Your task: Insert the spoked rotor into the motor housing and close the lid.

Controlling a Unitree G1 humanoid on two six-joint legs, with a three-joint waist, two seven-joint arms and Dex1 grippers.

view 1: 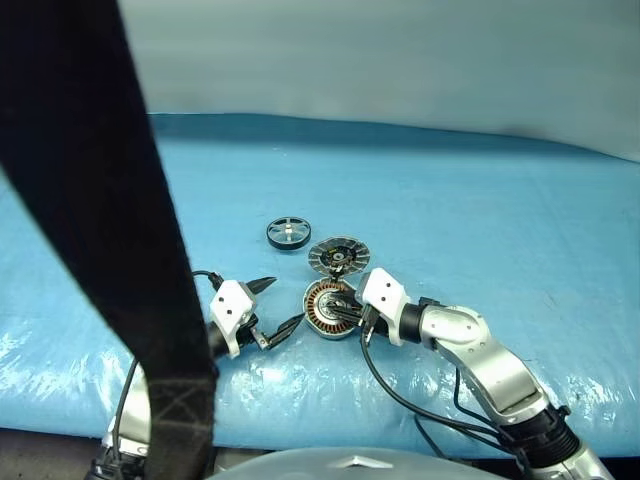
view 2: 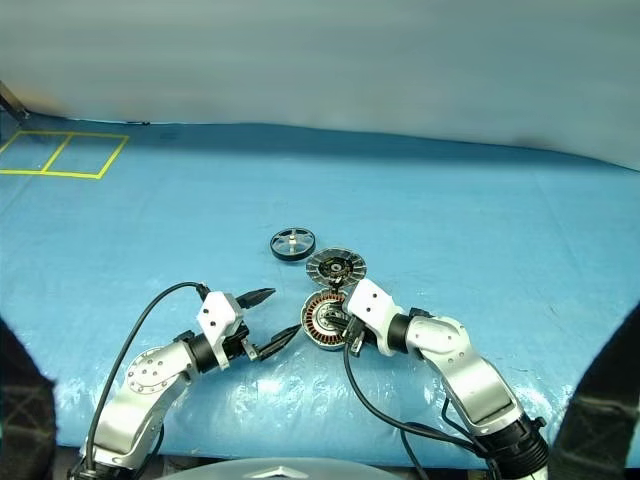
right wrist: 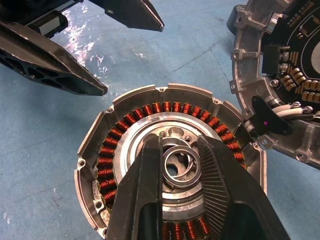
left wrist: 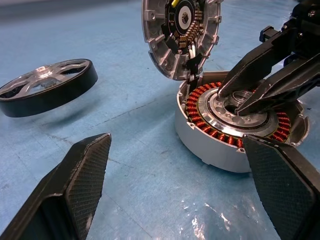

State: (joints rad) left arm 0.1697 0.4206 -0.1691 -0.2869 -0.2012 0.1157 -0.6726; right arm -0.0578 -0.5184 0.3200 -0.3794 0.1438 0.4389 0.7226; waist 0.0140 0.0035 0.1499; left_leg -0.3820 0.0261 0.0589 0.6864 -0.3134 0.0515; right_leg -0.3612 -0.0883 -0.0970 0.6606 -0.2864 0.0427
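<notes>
The motor housing, a silvery shell with copper windings, lies on the blue sheet. My right gripper reaches over it, and its fingers are shut on either side of the small silver collar at its centre. The lid stands tilted at the housing's far rim, inner face showing, joined to it by wires. The spoked rotor lies flat and apart, behind and to the left. Just left of the housing, my left gripper is open and holds nothing.
A blue crinkled sheet covers the table, whose front edge runs just below my arms. A black strap hangs across the left of the left eye view. Yellow tape squares mark the far left.
</notes>
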